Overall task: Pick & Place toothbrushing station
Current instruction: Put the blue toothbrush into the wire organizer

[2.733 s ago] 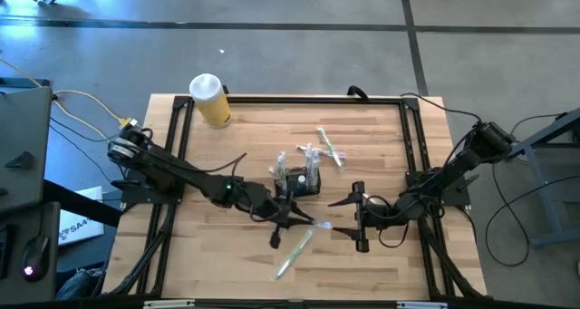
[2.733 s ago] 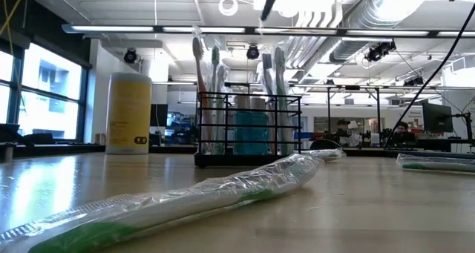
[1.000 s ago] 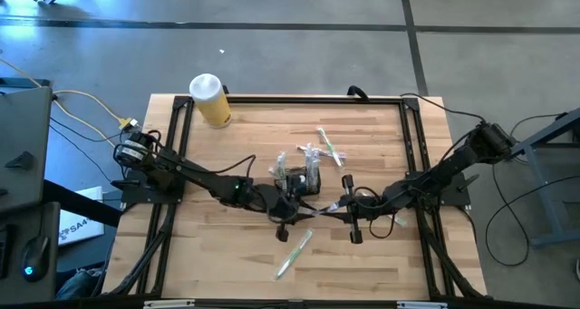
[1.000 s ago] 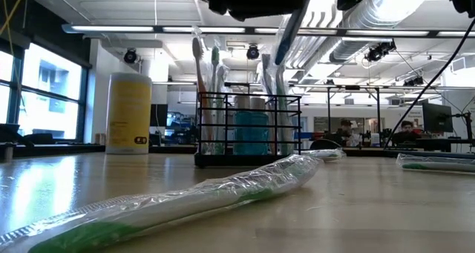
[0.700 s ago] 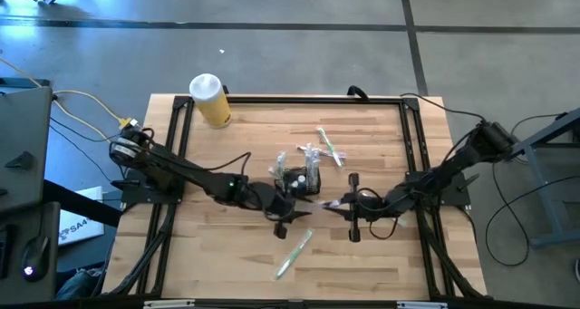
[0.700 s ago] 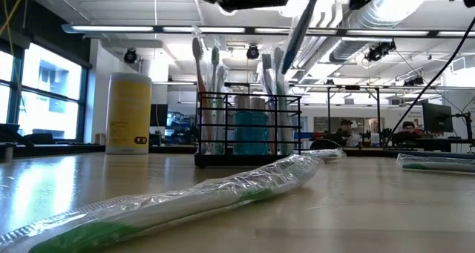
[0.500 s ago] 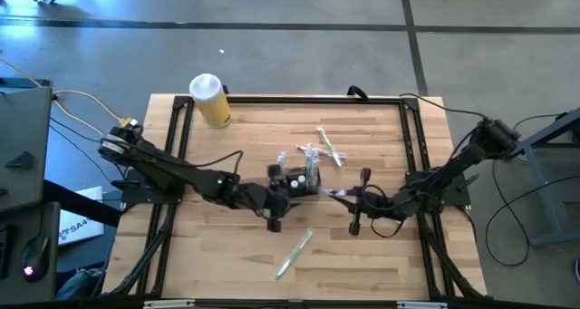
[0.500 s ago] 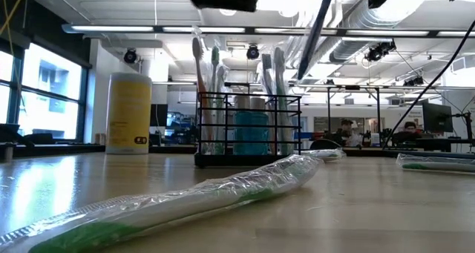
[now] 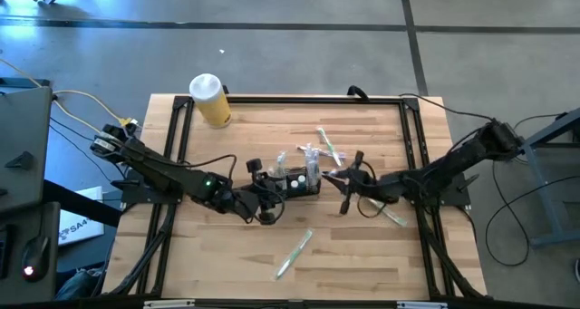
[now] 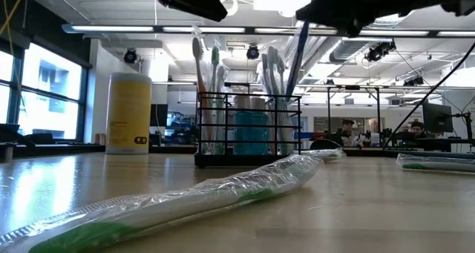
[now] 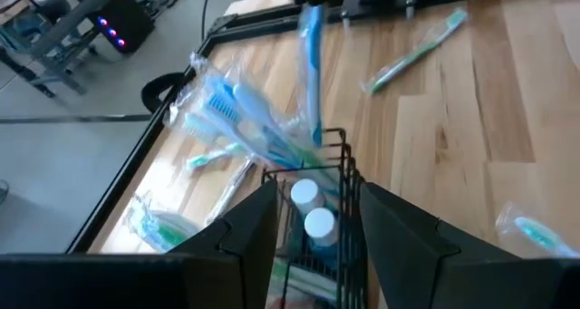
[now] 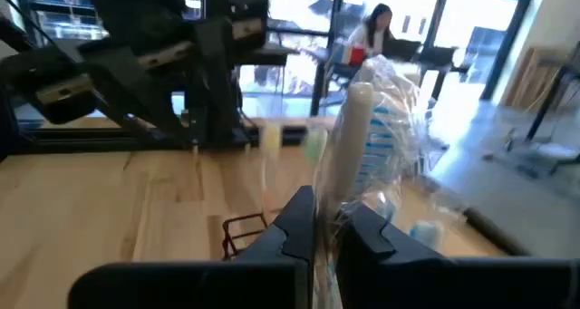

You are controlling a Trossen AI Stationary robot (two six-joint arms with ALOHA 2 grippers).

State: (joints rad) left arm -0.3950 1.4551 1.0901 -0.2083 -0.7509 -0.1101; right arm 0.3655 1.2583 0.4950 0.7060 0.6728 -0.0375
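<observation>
At frame centre we see the right gripper [image 9: 341,184] clamping a wrapped toothbrush [image 12: 349,159] above the mesh caddy [image 9: 300,184], left gripper [image 9: 260,194] parted beside it.

Floor: you see grey concrete [image 9: 290,37] crossed by dark seams.
Ceiling: exposed ducts [image 10: 386,8] and strip lights [image 10: 148,29] hang overhead.
Windows: tall panes [image 10: 44,90] stand at your left in the low view.
Furniture: desks with a monitor [image 10: 434,118] and seated people [image 10: 345,130] fill the far room.
</observation>
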